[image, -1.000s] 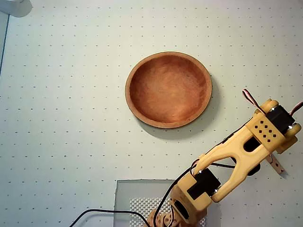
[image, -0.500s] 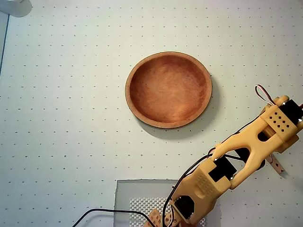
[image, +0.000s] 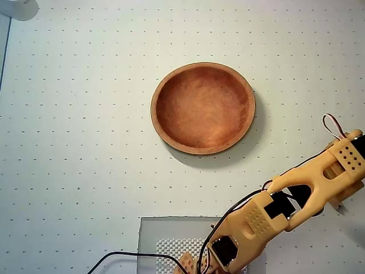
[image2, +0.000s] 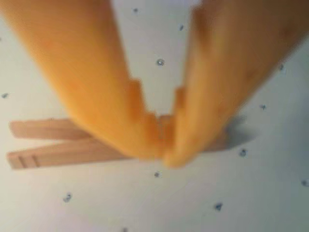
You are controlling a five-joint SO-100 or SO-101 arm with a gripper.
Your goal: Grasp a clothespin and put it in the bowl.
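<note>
In the wrist view the clothespin [image2: 58,152] lies flat on the dotted white mat, its two pale wooden prongs reaching left. My orange gripper [image2: 162,145] is right over its middle. The fingertips meet with only a thin slit above them, so it looks shut, and nothing is held between them. I cannot tell whether the tips touch the wood. In the overhead view the arm [image: 308,191] stretches to the right edge and covers nearly all of the clothespin. Only a small pale end [image: 342,209] shows below the wrist. The reddish-brown bowl [image: 154,108] sits near the centre, empty, well to the left of the gripper.
A grey base plate [image: 165,228] with the arm's mount and a black cable [image: 125,255] sits at the bottom edge. A white object [image: 17,7] is in the top left corner. The wrist is close to the right border of the overhead view.
The arm has swung right and lower in the overhead view, from beside the clothespin to over it. The clothespin, seen earlier below the wrist, is now almost covered. The bowl has not moved.
</note>
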